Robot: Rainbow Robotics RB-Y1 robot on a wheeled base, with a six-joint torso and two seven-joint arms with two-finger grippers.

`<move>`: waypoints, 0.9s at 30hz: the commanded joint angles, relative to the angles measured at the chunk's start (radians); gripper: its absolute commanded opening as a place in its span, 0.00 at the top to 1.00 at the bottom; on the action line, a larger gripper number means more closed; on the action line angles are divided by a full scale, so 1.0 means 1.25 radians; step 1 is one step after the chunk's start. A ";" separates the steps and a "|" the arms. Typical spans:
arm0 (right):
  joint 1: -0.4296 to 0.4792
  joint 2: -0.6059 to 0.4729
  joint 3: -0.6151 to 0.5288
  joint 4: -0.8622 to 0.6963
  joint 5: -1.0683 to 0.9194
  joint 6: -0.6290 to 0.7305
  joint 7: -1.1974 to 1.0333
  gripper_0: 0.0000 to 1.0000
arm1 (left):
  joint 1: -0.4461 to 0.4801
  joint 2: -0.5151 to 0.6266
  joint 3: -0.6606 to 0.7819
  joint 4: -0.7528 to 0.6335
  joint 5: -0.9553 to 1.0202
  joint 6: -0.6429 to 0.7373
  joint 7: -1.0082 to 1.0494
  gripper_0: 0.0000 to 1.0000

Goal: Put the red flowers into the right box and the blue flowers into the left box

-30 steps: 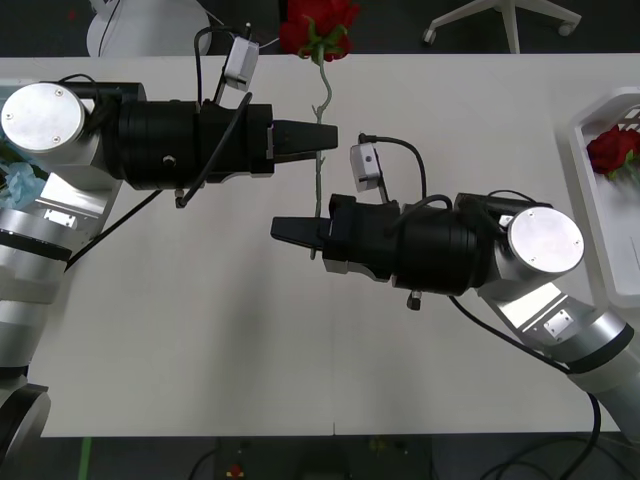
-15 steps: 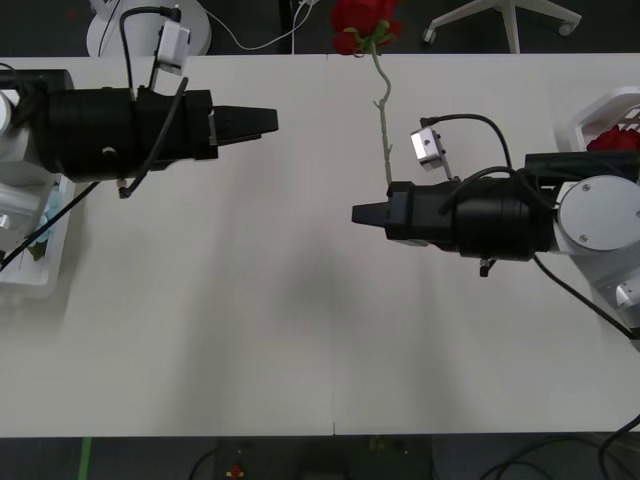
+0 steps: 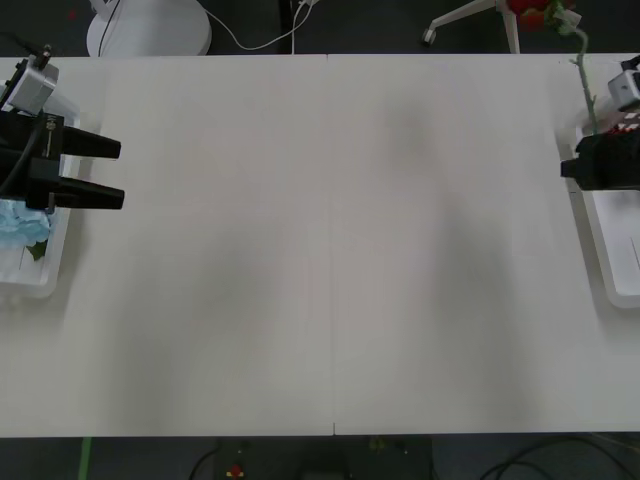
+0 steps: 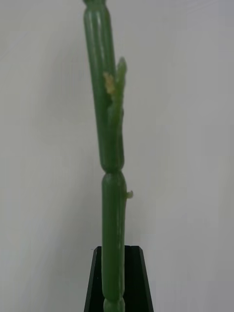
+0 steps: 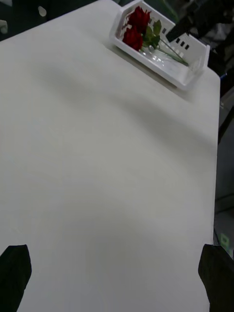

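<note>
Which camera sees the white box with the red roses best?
The left wrist view: the right box shows nearly whole across the table, red flowers at one end. The front view cuts it off at the table's right edge, partly behind the right gripper. The right wrist view shows the held rose stem up close instead.

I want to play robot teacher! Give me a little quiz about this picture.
1. True or false: the left gripper is open and holds nothing.
2. What does the right gripper hold? A) a cup B) a red rose C) nothing
3. Fill in: the blue flowers lie in the ___ box.

Key: 1 true; 2 B; 3 left.
</note>
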 commanded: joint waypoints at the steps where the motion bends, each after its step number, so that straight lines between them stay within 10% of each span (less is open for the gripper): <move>1: -0.029 -0.082 -0.034 0.062 0.064 0.004 0.017 1.00 | -0.039 0.097 -0.021 0.024 0.028 0.025 -0.158 0.00; 27: -0.029 -0.141 -0.002 0.400 0.479 -0.056 0.220 1.00 | -0.226 0.178 -0.377 0.110 0.064 -0.125 -0.158 0.00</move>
